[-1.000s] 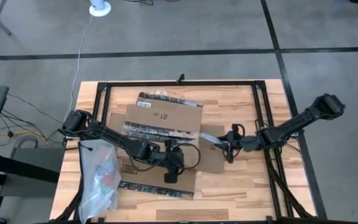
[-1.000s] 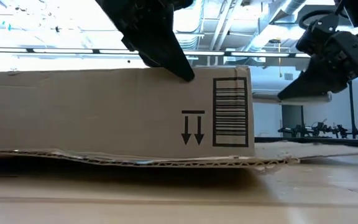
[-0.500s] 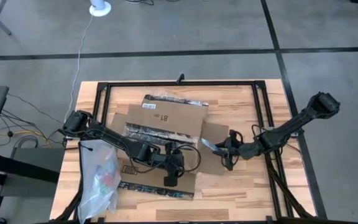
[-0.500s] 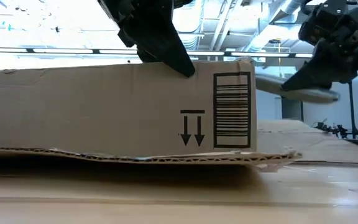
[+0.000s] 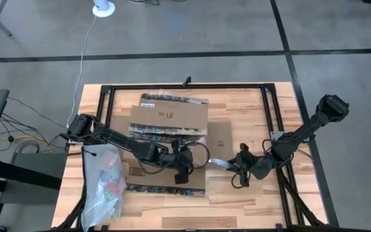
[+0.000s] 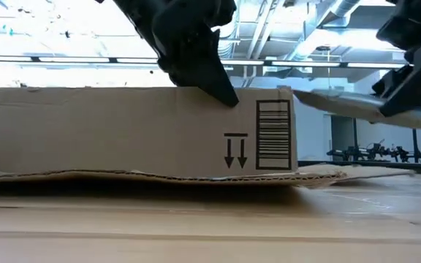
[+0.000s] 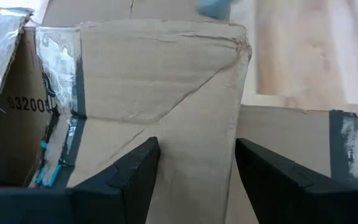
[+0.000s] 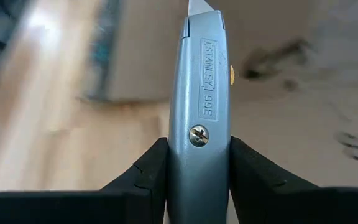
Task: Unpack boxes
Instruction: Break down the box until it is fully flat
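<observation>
Right claw (image 8: 199,168) clamped on grey metal utility knife (image 8: 200,99) stamped "STANLEY 99E", left claw (image 7: 194,165) spread over brown corrugated cardboard box (image 5: 167,138) printed "81", wooden worktop (image 5: 250,106).

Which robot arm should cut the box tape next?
Probably the right: its gripper already clamps the utility knife, blade out, beside the box. The left gripper rests open over the cardboard.

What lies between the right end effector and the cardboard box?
In the high view, the grey metal utility knife held by the right end effector spans that stretch, blade toward the brown corrugated cardboard box.
</observation>
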You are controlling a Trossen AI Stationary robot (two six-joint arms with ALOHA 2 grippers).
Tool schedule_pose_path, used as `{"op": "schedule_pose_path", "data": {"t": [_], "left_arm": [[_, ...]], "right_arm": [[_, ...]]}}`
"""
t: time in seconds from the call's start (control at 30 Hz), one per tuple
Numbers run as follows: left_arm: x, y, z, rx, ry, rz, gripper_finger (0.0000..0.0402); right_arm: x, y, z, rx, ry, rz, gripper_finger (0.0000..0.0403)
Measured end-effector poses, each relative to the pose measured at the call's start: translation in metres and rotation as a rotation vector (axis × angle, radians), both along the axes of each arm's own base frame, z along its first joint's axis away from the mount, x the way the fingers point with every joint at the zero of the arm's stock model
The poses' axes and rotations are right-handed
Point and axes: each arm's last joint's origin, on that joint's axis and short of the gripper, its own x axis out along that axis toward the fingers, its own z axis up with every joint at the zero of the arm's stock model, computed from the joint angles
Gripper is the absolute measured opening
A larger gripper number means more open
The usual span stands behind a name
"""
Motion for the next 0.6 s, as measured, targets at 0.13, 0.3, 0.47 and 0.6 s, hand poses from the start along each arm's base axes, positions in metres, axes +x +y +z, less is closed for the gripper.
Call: {"op": "schedule_pose_path", "data": {"t": [0.13, 0.3, 0.47, 0.6], "left_arm": [[-0.002, -0.011, 0.004, -0.008, -0.007, -0.047, 0.0200], [0.000, -0.024, 0.013, -0.012, -0.020, -0.109, 0.0200], [0.002, -0.025, 0.020, -0.010, -0.018, -0.110, 0.0200], [0.002, -0.025, 0.020, -0.005, -0.013, -0.109, 0.0200]], "right_arm": [[-0.002, -0.012, -0.005, -0.087, 0.033, -0.121, 0.0112], [0.005, -0.023, -0.006, -0.127, 0.042, -0.171, 0.0112], [0.009, -0.029, -0.005, -0.135, 0.048, -0.168, 0.0112], [0.008, -0.027, -0.006, -0.117, 0.061, -0.136, 0.0112]]}}
